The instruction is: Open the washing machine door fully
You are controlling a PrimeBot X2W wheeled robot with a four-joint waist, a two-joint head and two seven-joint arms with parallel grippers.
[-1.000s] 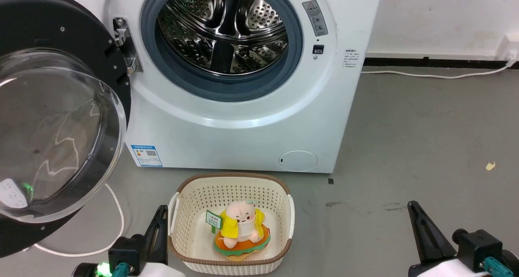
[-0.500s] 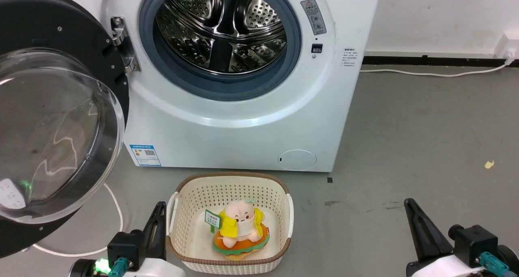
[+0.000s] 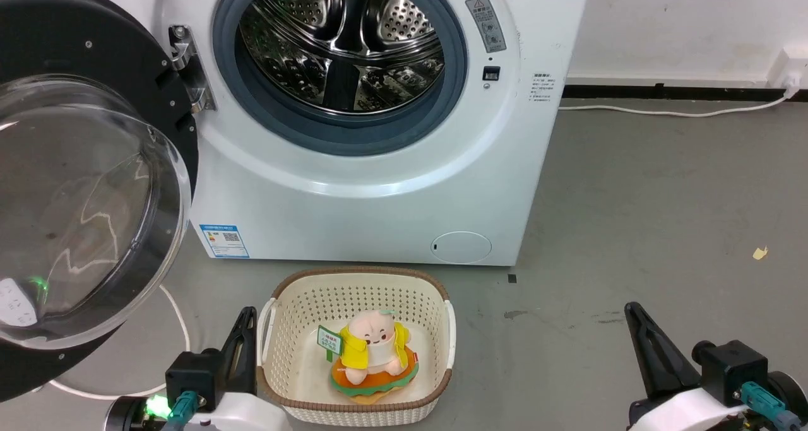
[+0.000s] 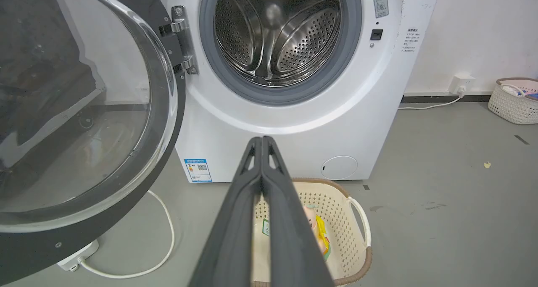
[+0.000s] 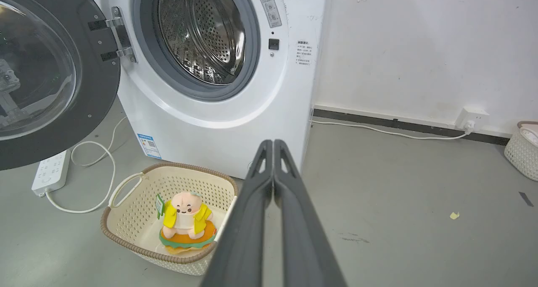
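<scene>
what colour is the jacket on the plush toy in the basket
Yellow. The plush toy in the basket wears a yellow jacket, clearest in the right wrist view.

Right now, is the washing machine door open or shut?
Open. The washing machine door hangs swung wide on its hinge, leaving the steel drum exposed.

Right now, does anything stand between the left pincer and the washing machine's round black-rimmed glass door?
Nothing visible does: only grey floor and a flat white cable lie between the shut left pincer and the round black-rimmed glass door.
</scene>
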